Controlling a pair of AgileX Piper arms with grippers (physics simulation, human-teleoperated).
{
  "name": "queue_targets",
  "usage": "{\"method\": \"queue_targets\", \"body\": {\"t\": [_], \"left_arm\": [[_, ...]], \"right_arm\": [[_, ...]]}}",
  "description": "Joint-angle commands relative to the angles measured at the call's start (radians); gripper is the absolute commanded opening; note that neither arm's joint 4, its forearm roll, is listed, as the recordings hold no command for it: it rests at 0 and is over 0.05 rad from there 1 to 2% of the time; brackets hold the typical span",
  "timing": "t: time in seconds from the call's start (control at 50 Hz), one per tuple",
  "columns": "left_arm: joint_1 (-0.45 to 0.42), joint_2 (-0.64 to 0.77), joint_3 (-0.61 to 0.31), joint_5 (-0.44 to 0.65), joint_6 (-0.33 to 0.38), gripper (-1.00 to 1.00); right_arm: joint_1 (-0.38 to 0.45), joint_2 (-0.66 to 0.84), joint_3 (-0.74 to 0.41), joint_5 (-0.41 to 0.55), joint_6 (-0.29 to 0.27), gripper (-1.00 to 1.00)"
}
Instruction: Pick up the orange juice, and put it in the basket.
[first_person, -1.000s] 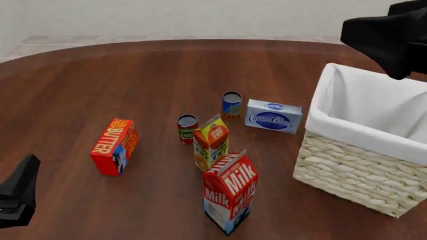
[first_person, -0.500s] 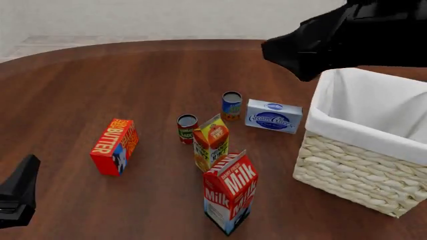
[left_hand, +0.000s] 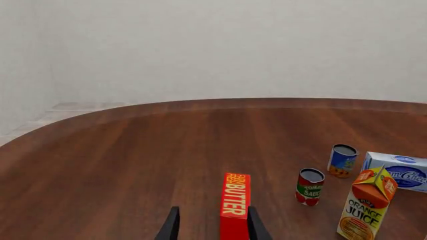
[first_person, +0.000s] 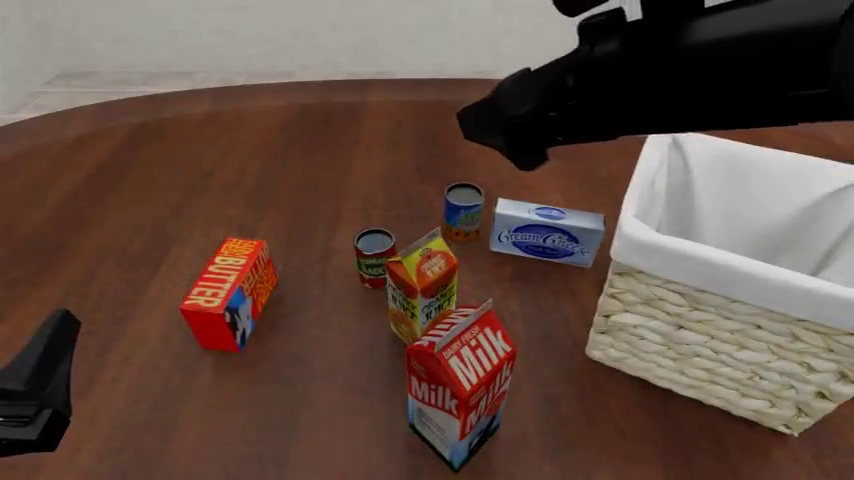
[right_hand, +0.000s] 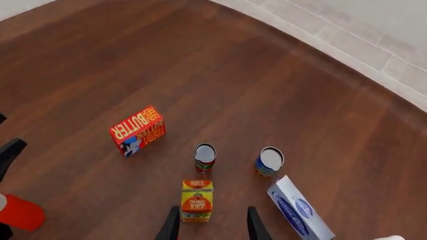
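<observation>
Front view: the large cream wicker basket with white cloth liner is cut off at the 3 o'clock edge. The black right arm hides its own hand entirely and covers the desk's far rim. The black left hand is cropped at 8 o'clock; finger spacing indeterminable there. Small can labels illegible.

Right arm swung in from the far right corner: past the basket, leftward over the table. Its dark tip now above the cans, near the blue can.
</observation>
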Motion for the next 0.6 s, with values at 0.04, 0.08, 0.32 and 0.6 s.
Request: {"method": "queue_targets", "body": {"t": [0.04,0.08,0.32,0.6], "left_arm": [[0.0,0.0,0.0,0.0,0.0,1.0],[0.0,0.0,0.0,0.0,0.0,1.0],[0.0,0.0,0.0,0.0,0.0,1.0],[0.0,0.0,0.0,0.0,0.0,1.0]], "right_arm": [[0.022,0.051,-0.003,-0.028,0.023,1.0],[0.03,0.058,0.001,-0.033,0.032,1.0],[0.036,0.092,0.017,-0.062,0.048,1.0],[0.029,0.129,0.054,-0.103,0.053,1.0]]}}
